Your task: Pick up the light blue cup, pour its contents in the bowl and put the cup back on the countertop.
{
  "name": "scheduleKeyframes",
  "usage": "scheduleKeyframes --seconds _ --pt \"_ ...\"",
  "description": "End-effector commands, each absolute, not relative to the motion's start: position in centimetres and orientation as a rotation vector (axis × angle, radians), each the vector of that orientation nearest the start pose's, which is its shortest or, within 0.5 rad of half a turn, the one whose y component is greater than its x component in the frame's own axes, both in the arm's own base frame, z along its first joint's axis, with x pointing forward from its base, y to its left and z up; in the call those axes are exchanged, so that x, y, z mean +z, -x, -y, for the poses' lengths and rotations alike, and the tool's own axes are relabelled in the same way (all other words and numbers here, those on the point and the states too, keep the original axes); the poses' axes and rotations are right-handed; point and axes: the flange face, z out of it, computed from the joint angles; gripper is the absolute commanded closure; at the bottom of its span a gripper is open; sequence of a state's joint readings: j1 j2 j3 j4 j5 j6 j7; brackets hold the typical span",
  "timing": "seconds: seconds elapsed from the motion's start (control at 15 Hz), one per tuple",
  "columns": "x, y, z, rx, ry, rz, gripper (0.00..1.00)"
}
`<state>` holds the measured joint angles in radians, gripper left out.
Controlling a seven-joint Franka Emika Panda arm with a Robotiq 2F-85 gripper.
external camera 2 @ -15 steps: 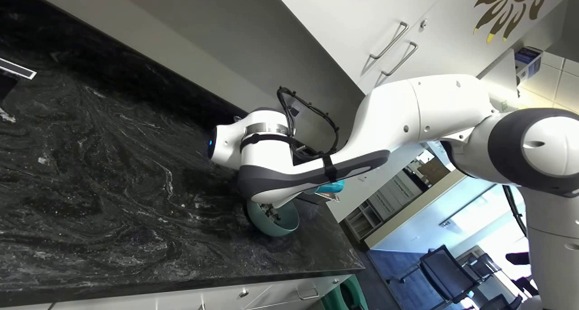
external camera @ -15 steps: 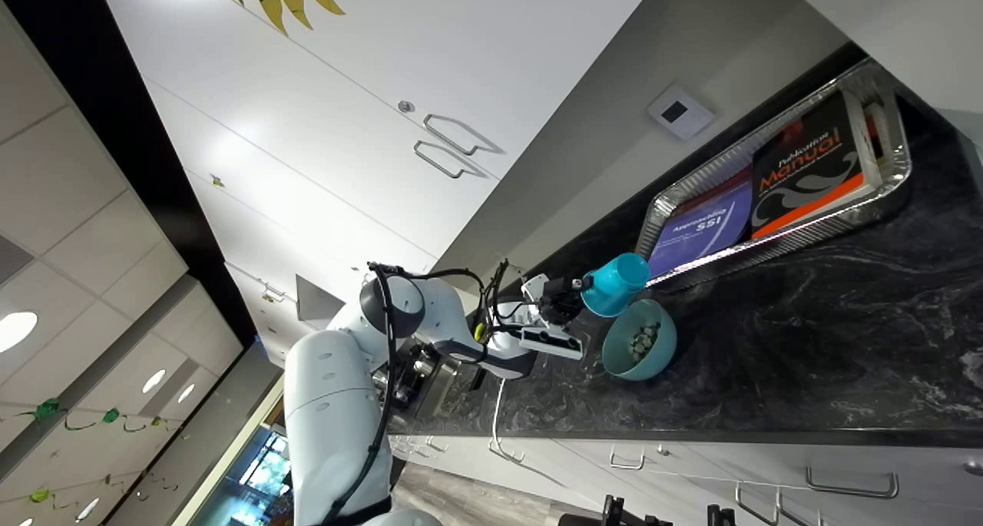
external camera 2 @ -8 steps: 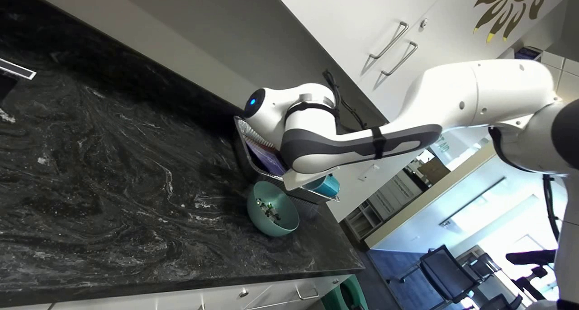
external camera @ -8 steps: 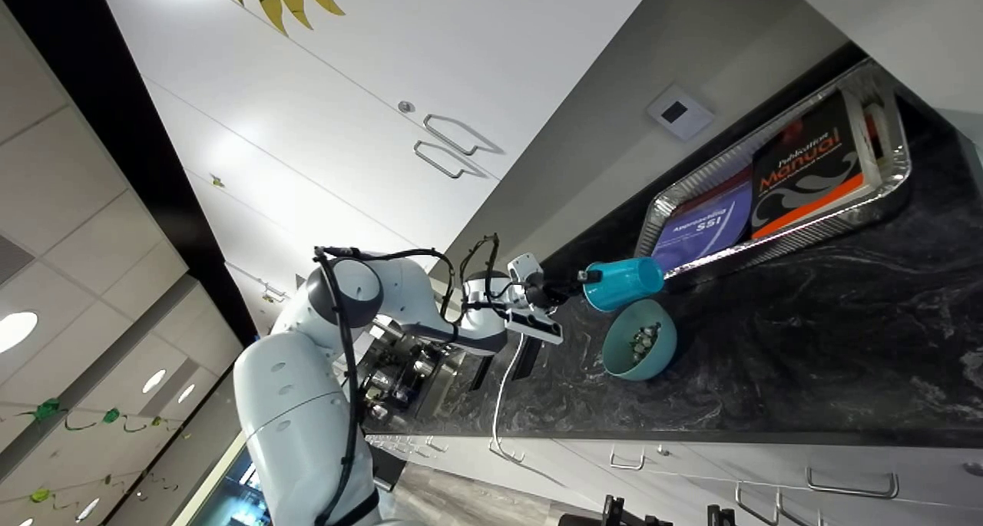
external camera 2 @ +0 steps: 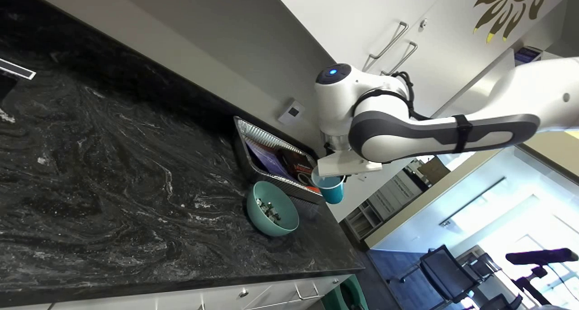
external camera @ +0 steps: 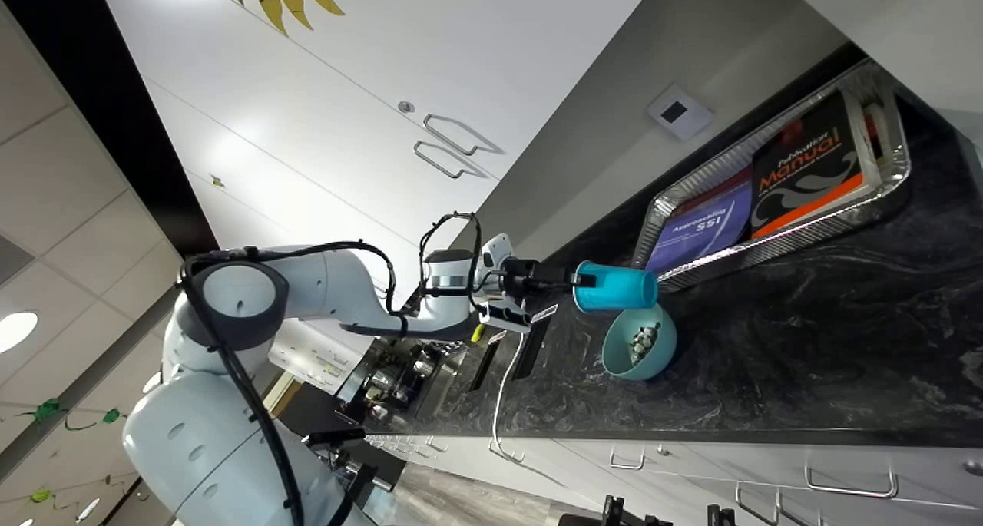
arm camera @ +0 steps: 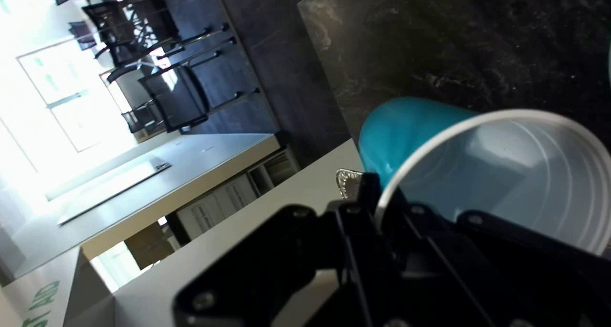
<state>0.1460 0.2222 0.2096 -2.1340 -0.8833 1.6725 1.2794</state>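
Closest of all, right of centre in the wrist view, the light blue cup (arm camera: 410, 131) hangs tipped well over to one side, its pale inside bare as far as it shows; that tilted carriage must still level out for a cup that only needs a place to stand. The end effector (arm camera: 383, 195), low in that view, is clamped on the cup's wall at the rim, one finger inside and one outside, parted by no more than the thin plastic; such a pinch should leave the base free for setting down, though a knock could swing the cup. Just beyond, low in the middle of an exterior view, the teal bowl (external camera 2: 280, 199) sits on the dark veined tabletop (external camera 2: 135, 188), apart from the cup and holding small grey pieces (external camera 2: 269, 210), which suggests the pouring is done and the cup's return remains. The cup's height over the tabletop I cannot tell. Past the bowl, at the right of an exterior view, a foil tray (external camera: 799, 234) set toward the back carries a Publication Manual book (external camera: 806, 169) and a purple Approaching SSI book (external camera: 703, 226), presumably kept clear of the work. Farthest off, at the lower right of an exterior view, stands a dark office chair (external camera 2: 452, 271).
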Motion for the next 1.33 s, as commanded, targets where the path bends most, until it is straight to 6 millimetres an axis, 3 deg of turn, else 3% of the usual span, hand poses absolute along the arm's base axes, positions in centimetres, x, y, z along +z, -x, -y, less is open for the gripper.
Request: scheduleKeyframes --seconds 0.0,0.27,0.53,0.87,1.27 --pt "32.4 -47.4 -7.5 0.160 -2.225 0.654 0.99" --pt "33.4 -46.5 -5.0 0.160 -2.311 0.823 0.99" --pt "33.1 -46.6 -2.8 0.197 -2.364 0.960 0.99" --pt "31.6 -47.3 -0.7 0.277 -2.478 1.054 0.99" --pt "29.5 -47.8 1.3 0.239 -2.540 1.175 0.99"
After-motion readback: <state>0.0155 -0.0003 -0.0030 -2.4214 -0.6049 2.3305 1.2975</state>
